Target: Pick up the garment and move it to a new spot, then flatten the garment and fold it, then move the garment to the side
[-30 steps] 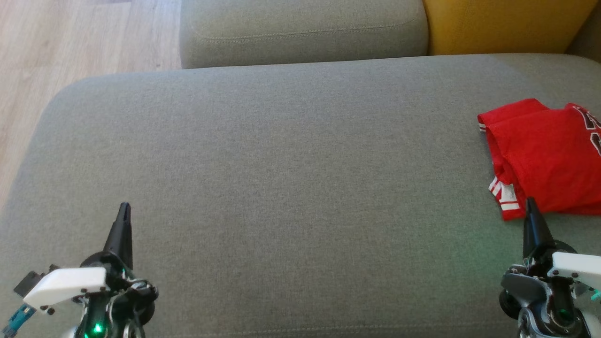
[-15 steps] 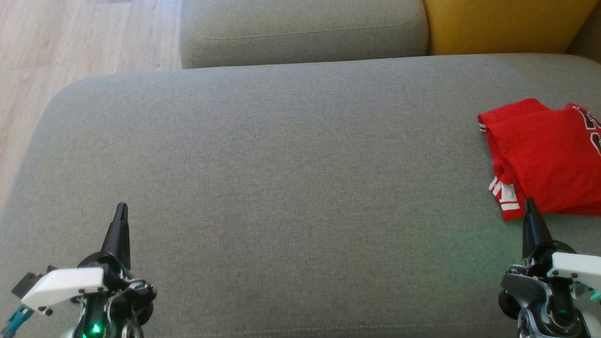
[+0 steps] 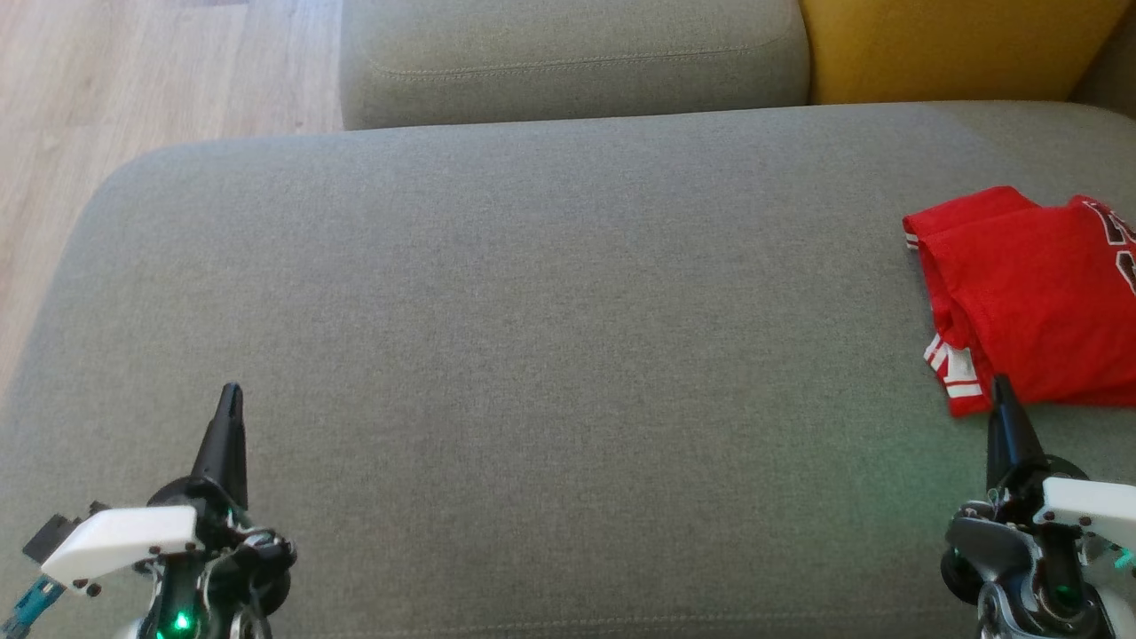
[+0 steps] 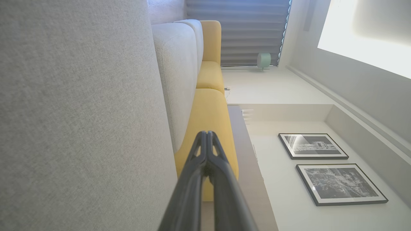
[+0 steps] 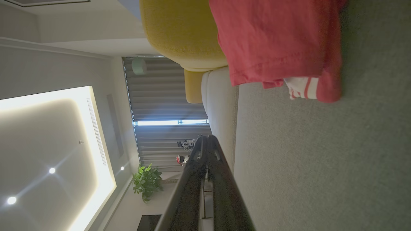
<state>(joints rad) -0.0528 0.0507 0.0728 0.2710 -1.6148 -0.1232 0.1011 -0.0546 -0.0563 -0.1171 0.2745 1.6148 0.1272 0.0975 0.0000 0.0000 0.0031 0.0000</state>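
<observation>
The garment [image 3: 1029,293] is a red jersey with white striped trim, lying folded at the right edge of the grey sofa seat [image 3: 532,337]; its right part runs out of the head view. In the right wrist view the garment [image 5: 279,41] lies just ahead of my fingers. My right gripper [image 3: 1003,386] is shut and empty, its tip just short of the garment's near corner. At the lower left, far from the garment, my left gripper [image 3: 232,395] is shut with nothing in it. The left gripper [image 4: 207,134] shows both fingers pressed together, as does the right gripper [image 5: 208,138].
A grey back cushion [image 3: 568,58] and a yellow cushion [image 3: 958,44] stand behind the seat. Wooden floor [image 3: 133,98] lies beyond the seat's left edge. The left wrist view shows two framed pictures [image 4: 340,184] on a wall.
</observation>
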